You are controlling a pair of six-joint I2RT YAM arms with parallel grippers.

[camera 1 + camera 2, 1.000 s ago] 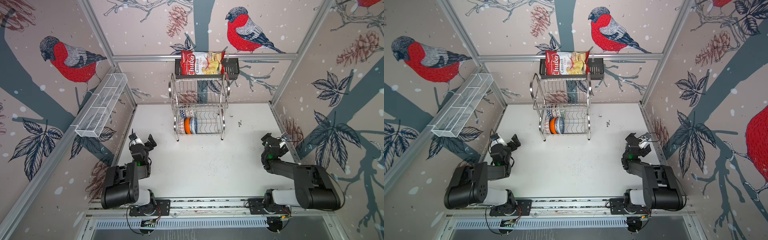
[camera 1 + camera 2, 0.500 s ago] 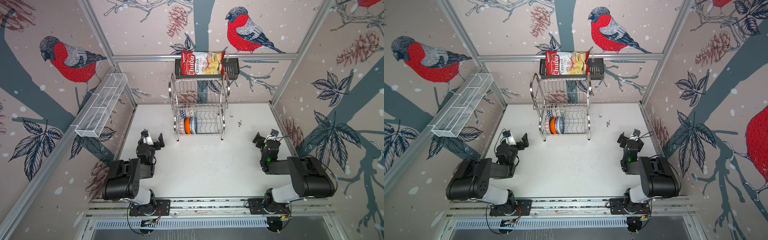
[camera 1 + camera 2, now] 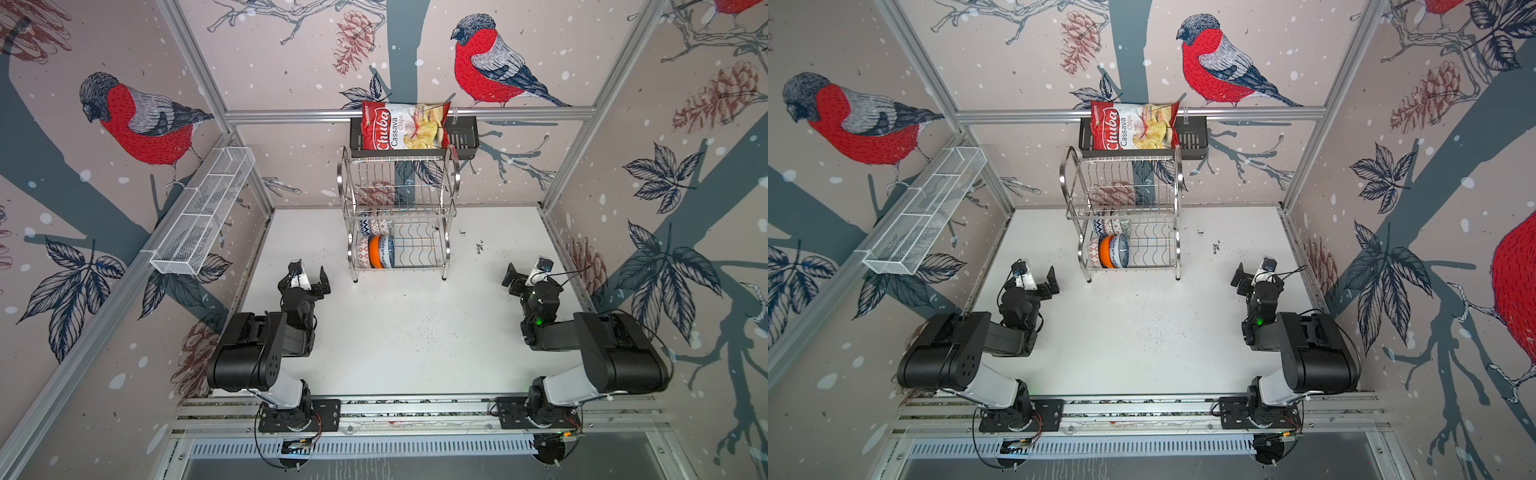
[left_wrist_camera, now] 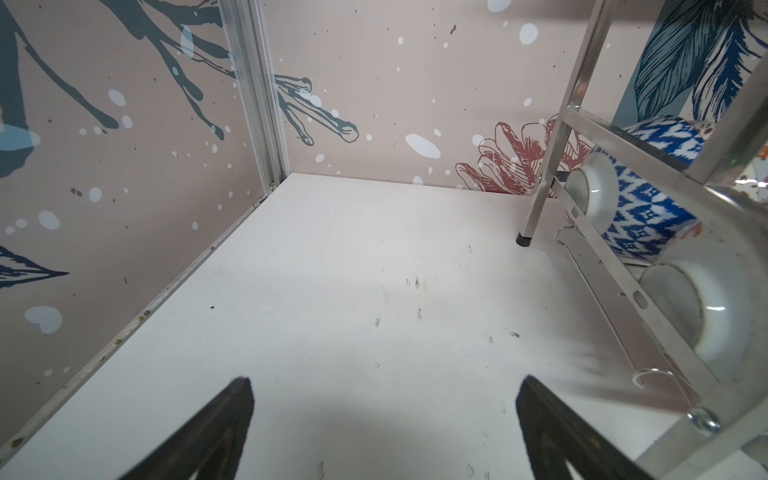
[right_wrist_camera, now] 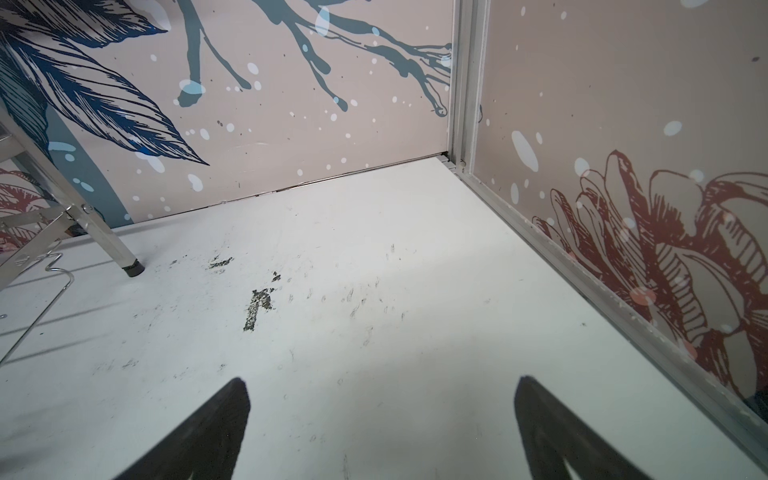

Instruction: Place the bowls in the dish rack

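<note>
In both top views a steel two-tier rack (image 3: 399,215) stands at the back of a white table (image 3: 415,332), close to the rear wall. The bowls (image 3: 376,249) stand on edge in its lower tier, packed at the left end in two short rows, with a plain orange one in the front row. Above the rack, a black basket (image 3: 463,137) on the wall holds a red chips bag (image 3: 403,126). A long white mesh basket (image 3: 203,212) hangs on the left wall. The left pincer (image 3: 305,278) sits low over the table, near the rack's front left foot but apart from it, with its jaws spread wide and nothing between them. The right pincer (image 3: 525,276) sits low near the right wall, well apart from the rack, also spread wide and empty. In the left wrist view, two dark fingers (image 4: 208,436) frame bare table. The rack's corner rises just beside them. Through its bars show a blue-and-white patterned bowl (image 4: 648,216) and the pale underside of another bowl (image 4: 685,307), both lying on their sides. In the right wrist view, the two dark fingers (image 5: 199,432) are likewise apart over the table, which is scuffed with dark marks (image 5: 259,307). One rack leg (image 5: 95,232) stands at the edge of this view, and the corner of two walls lies ahead.
</note>
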